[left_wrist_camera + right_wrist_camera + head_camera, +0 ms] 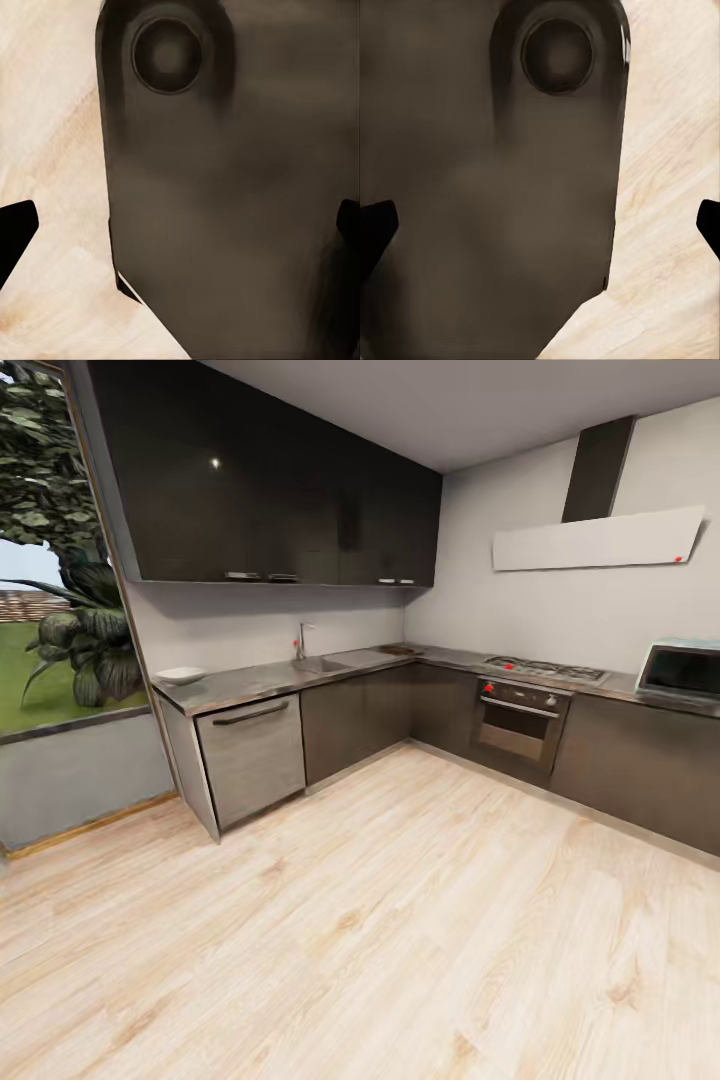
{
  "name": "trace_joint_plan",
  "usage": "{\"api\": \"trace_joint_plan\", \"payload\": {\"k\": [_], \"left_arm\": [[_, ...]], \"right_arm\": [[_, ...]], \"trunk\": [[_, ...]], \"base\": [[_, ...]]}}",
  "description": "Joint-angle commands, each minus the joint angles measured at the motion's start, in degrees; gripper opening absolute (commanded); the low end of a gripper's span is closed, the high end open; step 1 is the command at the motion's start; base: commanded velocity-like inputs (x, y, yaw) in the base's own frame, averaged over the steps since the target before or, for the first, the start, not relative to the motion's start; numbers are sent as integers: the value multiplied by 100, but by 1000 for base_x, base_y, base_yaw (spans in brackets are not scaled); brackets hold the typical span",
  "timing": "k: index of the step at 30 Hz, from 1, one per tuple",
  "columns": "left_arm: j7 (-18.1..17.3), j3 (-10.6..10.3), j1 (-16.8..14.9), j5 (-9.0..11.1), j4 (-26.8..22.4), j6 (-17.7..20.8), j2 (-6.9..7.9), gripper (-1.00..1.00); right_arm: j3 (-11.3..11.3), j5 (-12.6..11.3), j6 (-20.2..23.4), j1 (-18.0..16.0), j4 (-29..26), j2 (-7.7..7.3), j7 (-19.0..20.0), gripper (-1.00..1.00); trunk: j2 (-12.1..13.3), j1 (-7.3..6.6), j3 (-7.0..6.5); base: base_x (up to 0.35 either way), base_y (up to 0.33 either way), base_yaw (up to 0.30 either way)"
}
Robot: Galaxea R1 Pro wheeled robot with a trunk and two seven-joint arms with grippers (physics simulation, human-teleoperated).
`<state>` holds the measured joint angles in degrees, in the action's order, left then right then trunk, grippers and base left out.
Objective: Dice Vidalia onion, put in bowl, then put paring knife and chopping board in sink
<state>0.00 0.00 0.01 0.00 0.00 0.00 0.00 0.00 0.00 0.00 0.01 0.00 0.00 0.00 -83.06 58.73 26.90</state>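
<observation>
The onion cannot be made out — presumably inside the sink [335, 662], at eleven o'clock across the wood floor [400, 920]. Approaching risks bumping the cabinets [355, 725]. The bowl [180, 675] sits on the glossy countertop [260, 682] at ten o'clock. The left gripper [180, 232] and right gripper [540, 229] both stand wide, empty.

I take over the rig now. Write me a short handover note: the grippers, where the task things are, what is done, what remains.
Left gripper and right gripper: both open, empty, pointing down at the wood floor.
The robot stands away from the countertop.
The bowl sits at its window end; the sink with its faucet is further along.
Onion, knife and board: too small to tell.
Done: nothing visible.
Left: drive to the sink, then every step.
</observation>
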Motion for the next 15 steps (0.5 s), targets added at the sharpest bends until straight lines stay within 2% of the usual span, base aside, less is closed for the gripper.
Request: {"api": "trace_joint_plan", "payload": {"k": [1, 9, 13, 15], "left_arm": [[0, 0, -1, 0, 0, 0, 0, 100], [-3, -30, 97, 9, -234, -84, -85, 100], [-8, -42, 104, 9, -363, -92, -87, 100], [-5, -38, 104, 9, -428, -90, -88, 100]], "right_arm": [[0, 0, 0, -1, 0, 0, 0, 100], [7, -8, -86, 63, -60, -258, -10, 100], [11, -9, -214, 69, -63, -384, -16, 100], [10, -9, -278, 69, -62, -385, -17, 100]], "trunk": [[-2, 0, 3], [-2, 0, 3], [-2, 0, 3], [-2, 0, 3]], "base": [[0, 0, 0], [23, 0, 0], [225, 0, 4], [310, 0, 125]]}}
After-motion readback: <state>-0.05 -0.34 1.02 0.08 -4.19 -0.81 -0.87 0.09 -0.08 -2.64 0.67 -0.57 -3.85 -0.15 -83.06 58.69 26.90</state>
